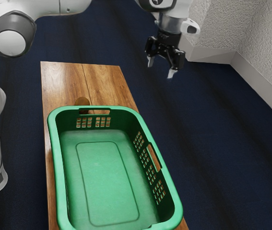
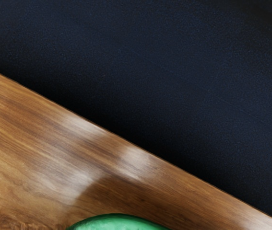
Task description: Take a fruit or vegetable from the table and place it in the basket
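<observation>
While hanging high at one o'clock in the exterior view, well above the dark blue floor [image 1: 222,148], shows a black gripper [image 1: 160,68] pointing down at the end of a white arm [image 1: 61,6], with both fingers [image 1: 171,74] spread well apart. Shows at seven o'clock a large green basket [image 1: 55,153], with slotted walls and a bare floor, resting on a wooden table [image 1: 61,81]. Just behind its far rim, at about eleven o'clock from the basket's middle, shows a brown rounded item [image 1: 82,101], partly hidden, lying on the table outside the basket. Looks like the fruit or vegetable, but cannot tell which kind, nor whether touching the basket. At two o'clock, shows a rough pale wall [image 1: 265,43] above a smooth skirting board [image 1: 212,54]. In the wrist view, shows the table's straight edge against the floor, and near it a curved green edge, seemingly belonging to the basket
</observation>
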Robot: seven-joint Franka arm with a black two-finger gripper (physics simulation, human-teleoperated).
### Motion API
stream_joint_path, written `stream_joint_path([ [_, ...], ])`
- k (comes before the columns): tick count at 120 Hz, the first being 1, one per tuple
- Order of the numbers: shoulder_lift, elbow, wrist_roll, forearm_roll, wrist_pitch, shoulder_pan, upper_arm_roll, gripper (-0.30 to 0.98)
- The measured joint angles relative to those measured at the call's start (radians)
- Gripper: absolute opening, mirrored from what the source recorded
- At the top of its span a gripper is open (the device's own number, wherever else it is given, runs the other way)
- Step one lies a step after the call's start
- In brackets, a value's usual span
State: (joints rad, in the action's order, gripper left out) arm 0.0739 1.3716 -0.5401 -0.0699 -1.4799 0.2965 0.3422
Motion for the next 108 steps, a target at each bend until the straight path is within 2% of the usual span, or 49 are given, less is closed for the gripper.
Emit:
stream_joint_path([
  [18, 0.003, -0.012, -0.42, -0.021, 0.04, -0.008, 0.022, 0.69],
  [34, -0.006, -0.013, -0.669, -0.033, 0.058, 0.003, 0.019, 0.69],
  [53, 0.001, -0.012, -0.755, -0.058, 0.069, 0.01, 0.028, 0.69],
  [74, 0.065, -0.03, -0.687, -0.13, 0.076, -0.061, 0.028, 0.69],
  [81, -0.02, 0.065, -0.66, -0.105, 0.069, -0.017, 0.035, 0.69],
  [90, -0.261, 0.337, -0.64, -0.029, 0.019, 0.071, 0.047, 0.69],
  [99, -0.491, 0.618, -0.632, 0.038, -0.057, 0.041, 0.05, 0.69],
  [108, -0.588, 0.769, -0.624, 0.077, -0.121, -0.029, 0.051, 0.68],
])
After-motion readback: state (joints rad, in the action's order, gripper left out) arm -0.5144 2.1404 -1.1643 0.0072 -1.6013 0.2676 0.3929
